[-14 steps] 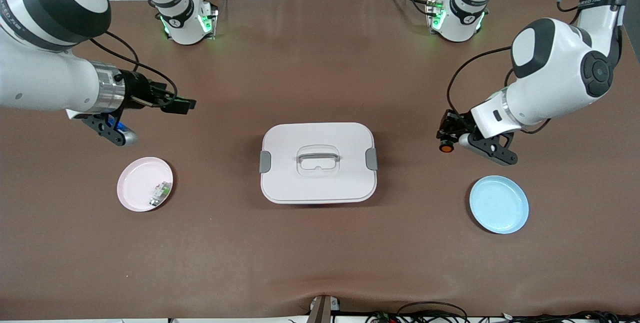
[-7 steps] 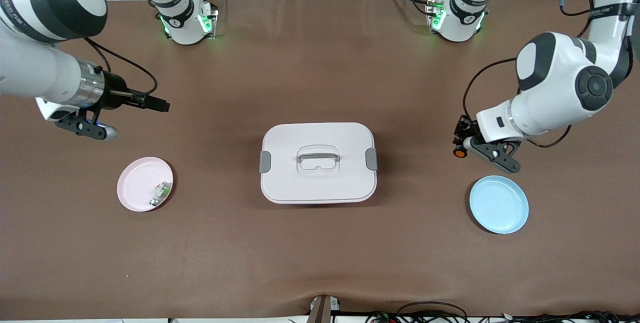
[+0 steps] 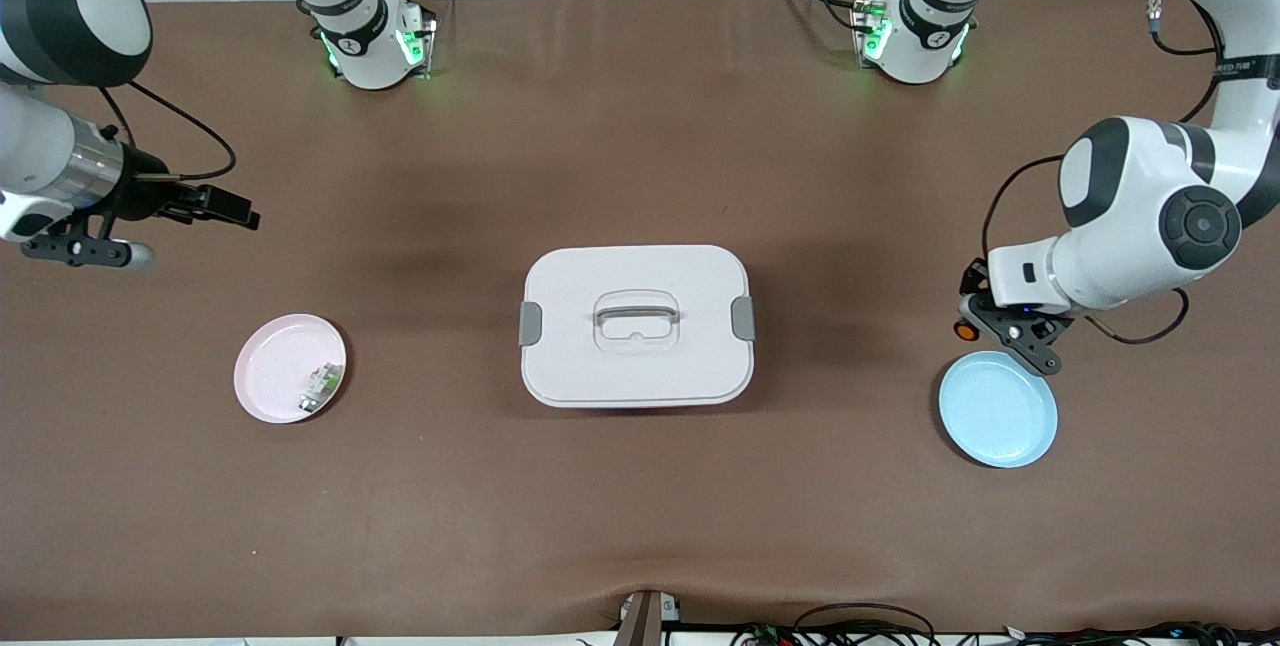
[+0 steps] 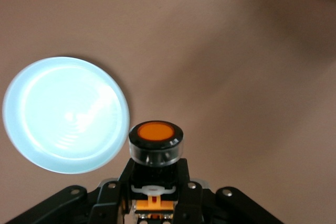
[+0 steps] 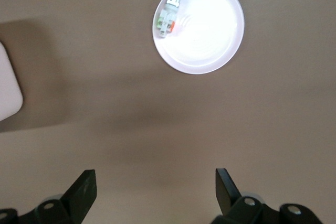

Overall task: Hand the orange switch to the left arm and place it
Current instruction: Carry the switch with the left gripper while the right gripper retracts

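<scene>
The right gripper (image 3: 235,216) hangs spread and empty over bare table toward the right arm's end from the box (image 3: 636,325), above the pink plate (image 3: 272,366) (a green-and-white component (image 3: 321,385) lies in it). Toward the left arm's end from the box, the left gripper (image 3: 968,318) pinches the orange switch (image 3: 965,331) just beside the blue plate (image 3: 1010,421), its long axis in line with the fingers, orange cap pointing away from the gripper.

Both arms (image 3: 1150,216) are chunky glossy white shells with dark grey bands at the joints. Black cables loop off the wrists, the bases (image 3: 915,36) glow green, and the two-finger grippers (image 5: 155,195) are matte black with small screws.
</scene>
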Tool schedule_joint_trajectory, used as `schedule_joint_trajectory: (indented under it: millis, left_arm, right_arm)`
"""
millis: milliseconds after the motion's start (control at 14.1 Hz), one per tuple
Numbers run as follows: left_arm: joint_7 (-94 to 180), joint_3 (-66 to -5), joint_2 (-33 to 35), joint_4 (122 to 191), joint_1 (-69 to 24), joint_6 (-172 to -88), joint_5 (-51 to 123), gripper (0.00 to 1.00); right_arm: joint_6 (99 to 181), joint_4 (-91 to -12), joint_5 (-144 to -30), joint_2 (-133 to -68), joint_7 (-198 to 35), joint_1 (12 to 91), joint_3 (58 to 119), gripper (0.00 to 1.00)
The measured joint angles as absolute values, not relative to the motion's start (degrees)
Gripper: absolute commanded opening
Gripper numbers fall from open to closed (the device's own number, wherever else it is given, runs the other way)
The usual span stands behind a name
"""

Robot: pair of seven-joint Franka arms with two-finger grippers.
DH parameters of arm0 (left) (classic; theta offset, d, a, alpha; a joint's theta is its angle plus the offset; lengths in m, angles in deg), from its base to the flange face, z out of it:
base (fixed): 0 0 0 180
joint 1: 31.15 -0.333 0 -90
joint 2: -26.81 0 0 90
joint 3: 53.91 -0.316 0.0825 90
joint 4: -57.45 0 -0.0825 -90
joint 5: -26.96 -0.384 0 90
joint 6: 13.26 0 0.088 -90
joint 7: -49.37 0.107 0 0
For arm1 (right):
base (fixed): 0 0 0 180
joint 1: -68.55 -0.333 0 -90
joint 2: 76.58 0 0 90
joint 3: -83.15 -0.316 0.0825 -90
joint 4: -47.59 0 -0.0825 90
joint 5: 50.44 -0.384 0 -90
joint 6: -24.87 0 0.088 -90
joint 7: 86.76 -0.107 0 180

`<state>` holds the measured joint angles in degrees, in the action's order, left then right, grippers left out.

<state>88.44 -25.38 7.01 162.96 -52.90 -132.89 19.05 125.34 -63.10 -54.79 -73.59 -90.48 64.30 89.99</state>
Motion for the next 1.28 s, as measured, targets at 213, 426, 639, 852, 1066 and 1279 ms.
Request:
schedule_joint_trajectory:
  millis: [213,426,639,852,1066,1279]
  left_arm:
    - [97.88,-25.44,2.35,161.15,-55.39,-136.70,16.18,0.00]
    - [105.92,-25.47,-2.62,158.38,-56.83,-139.06,9.40,0.00]
    - [113.11,-25.49,-7.34,155.01,-57.37,-141.53,7.02,0.00]
    - [116.63,-25.45,-10.65,154.19,-57.35,-146.14,4.67,0.00]
    - [118.61,-25.47,-13.24,153.15,-57.36,-148.90,1.55,0.00]
    - [121.19,-25.47,-15.45,152.07,-57.37,-150.78,0.91,0.00]
  right_arm:
    - [131.42,-69.60,-53.12,-69.06,-90.46,64.29,89.52,1.00]
    - [135.50,-75.36,-52.04,-64.44,-90.46,64.29,89.35,1.00]
    - [134.85,-74.76,-51.67,-62.56,-90.47,64.52,89.44,1.00]
    - [129.29,-67.21,-51.54,-64.10,-90.47,65.06,89.57,1.00]
    - [123.40,-54.93,-51.49,-69.44,-90.49,65.83,89.60,1.00]
    - [121.49,-47.78,-51.49,-73.44,-90.48,66.85,89.64,1.00]
